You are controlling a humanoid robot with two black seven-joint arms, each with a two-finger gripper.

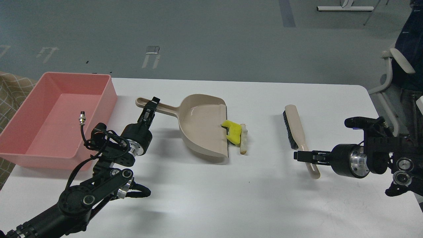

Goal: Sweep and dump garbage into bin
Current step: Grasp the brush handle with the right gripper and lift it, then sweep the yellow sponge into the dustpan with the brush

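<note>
White table (231,198), pink bin (36,145) at left, my left gripper (152,103) clasping dustpan (201,127) handle, garbage (238,134) at pan lip, my right gripper (299,155) clamped on brush (295,127) handle.

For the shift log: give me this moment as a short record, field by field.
surface: white table
bin: pink tub, far left, nothing seen inside
dustpan: tilted, handle raised off table, mouth facing right
garbage: yellow chunk and off-white stick at the dustpan's lip, chunk partly over it
brush: lying right of the garbage
left gripper: at the dustpan handle
right gripper: at the brush handle
</note>
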